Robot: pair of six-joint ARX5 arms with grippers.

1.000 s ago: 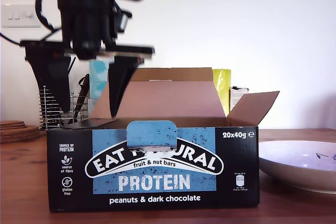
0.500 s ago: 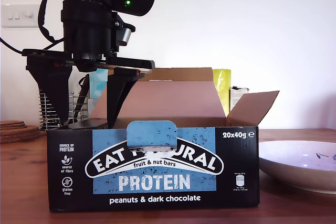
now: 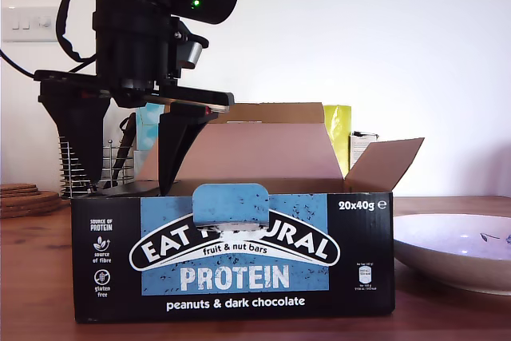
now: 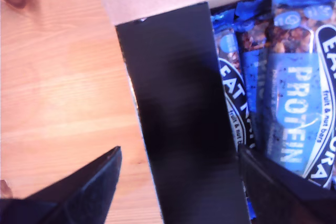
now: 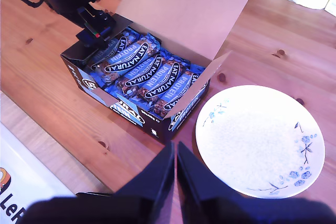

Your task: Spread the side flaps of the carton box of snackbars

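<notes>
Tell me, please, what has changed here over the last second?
My first end effector, open, came down astride the flat side flap at the exterior view's left; nothing was gripped or released. The carton box, the spread flap and the plate stayed put.

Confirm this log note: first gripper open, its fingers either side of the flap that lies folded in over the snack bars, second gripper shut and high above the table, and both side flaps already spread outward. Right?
Not quite. Only one side flap is spread, at the exterior view's right. The other side flap lies folded in over the snack bars, as the first wrist view shows, with my first gripper open around it. My second gripper is shut above the table, as noted.
</notes>
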